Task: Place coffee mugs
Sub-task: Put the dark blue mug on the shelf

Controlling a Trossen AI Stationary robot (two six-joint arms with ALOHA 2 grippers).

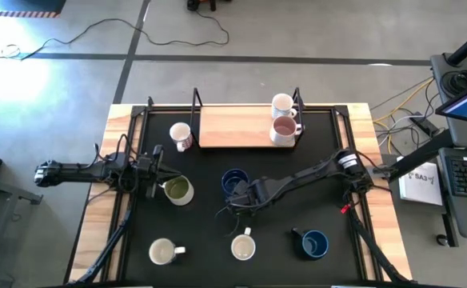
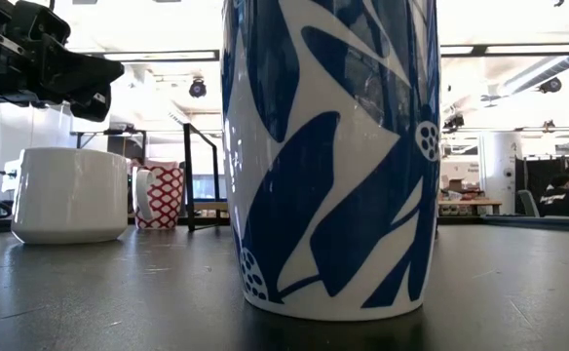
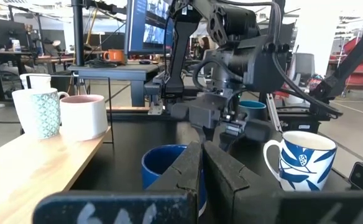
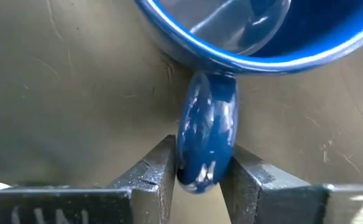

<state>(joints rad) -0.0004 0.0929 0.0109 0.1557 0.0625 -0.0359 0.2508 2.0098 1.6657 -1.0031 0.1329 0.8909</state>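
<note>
Right claw point(image 4: 197, 177) points down, pinching blue mug's point(image 1: 234, 182) handle.

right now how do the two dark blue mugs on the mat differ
The dark blue mug near the middle has its handle between the right gripper fingers; the dark blue mug at the front right stands free, untouched. The middle mug's handle points toward the front; the front-right mug's handle points left. Both stand upright on the black mat.
</note>
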